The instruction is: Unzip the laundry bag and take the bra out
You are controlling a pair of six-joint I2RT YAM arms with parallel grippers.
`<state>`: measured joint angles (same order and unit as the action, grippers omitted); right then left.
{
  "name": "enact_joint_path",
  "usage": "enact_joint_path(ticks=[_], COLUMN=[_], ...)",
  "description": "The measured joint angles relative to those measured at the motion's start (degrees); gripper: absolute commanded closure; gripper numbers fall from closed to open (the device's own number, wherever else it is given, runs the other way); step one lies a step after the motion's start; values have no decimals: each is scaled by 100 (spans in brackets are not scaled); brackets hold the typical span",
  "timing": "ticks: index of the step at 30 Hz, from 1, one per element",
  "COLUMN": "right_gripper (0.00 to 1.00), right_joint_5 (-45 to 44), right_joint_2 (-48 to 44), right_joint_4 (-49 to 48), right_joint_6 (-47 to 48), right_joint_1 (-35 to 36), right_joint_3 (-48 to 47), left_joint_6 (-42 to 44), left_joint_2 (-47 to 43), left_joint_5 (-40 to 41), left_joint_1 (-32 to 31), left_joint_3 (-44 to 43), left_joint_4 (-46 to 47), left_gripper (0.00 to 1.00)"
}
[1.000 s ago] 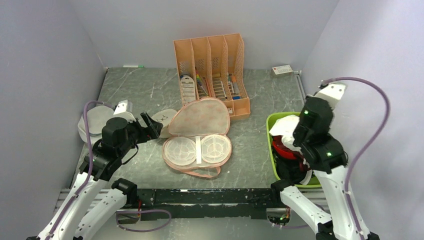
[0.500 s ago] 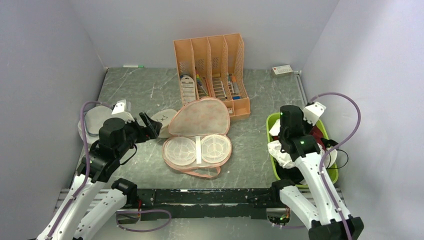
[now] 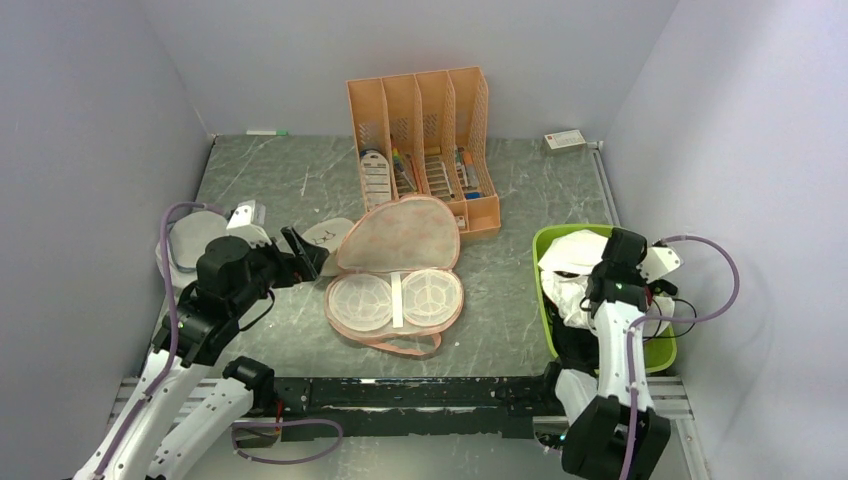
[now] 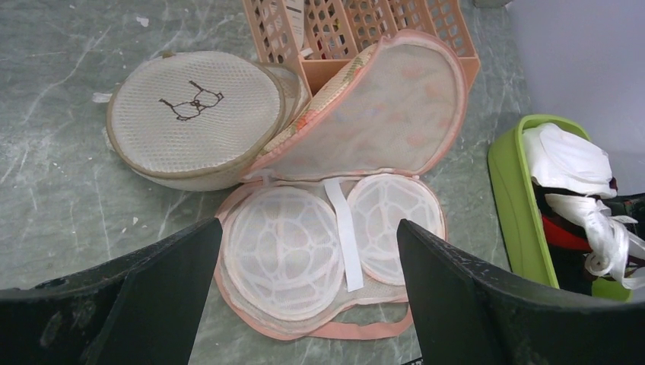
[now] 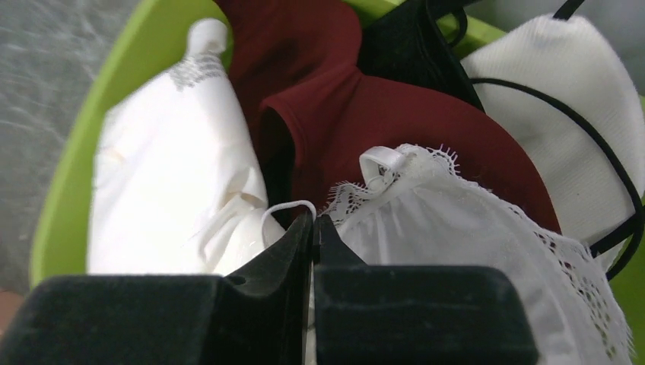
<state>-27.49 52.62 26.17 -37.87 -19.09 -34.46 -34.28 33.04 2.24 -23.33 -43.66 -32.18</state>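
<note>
The right arm is now folding low over the green plastic basket (image 3: 545,245), having dropped from the raised pose of a second ago, and its cable is looping beside it rather than arching high. The left arm is staying almost where it was.

On the grey marbled table (image 3: 280,190), the laundry bag (image 3: 395,275) is lying unzipped in the middle. Its peach printed lid is leaning back against the orange slotted organizer (image 3: 420,110), and two round pale mesh cups are showing inside.

The left gripper (image 4: 309,228) is hovering before the bag with its fingers spread wide, near the round beige mesh pouch (image 4: 194,114).

The right gripper (image 5: 313,222) is pressing its black fingers together over a white lace-trimmed bra (image 5: 471,228), which is lying in the basket on a dark red garment (image 5: 319,99). A thin white strap is curling at the fingertips, but I cannot tell whether it is caught.
</note>
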Motion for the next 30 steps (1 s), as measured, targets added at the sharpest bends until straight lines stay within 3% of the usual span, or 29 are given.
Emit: enact_joint_path(ticks=[6,11,19,26,30], right_gripper=[37,9,3,3,3], right_joint_5=[92,162,1364,3545,4116], right_joint_2=[-833,-1172,-1250,-2092,-2133], right_joint_4=[179,820,2605,3565,3744], right_joint_6=[-9,4,-101,105,136], right_joint_1=[-17,-24,15,131,153], right_joint_3=[-199,-946,-2100,-1405,-824], left_joint_6=[0,44,157,260,348], left_joint_2=[-92,-81,-101,-267,-271], left_joint_5=[-155,-334,-597,-691,-693], left_joint_1=[0,0,0,0,0], left_joint_3=[2,2,7,92,107], left_joint_4=[46,116,243,286,284], left_gripper=[3,3,3,3,3])
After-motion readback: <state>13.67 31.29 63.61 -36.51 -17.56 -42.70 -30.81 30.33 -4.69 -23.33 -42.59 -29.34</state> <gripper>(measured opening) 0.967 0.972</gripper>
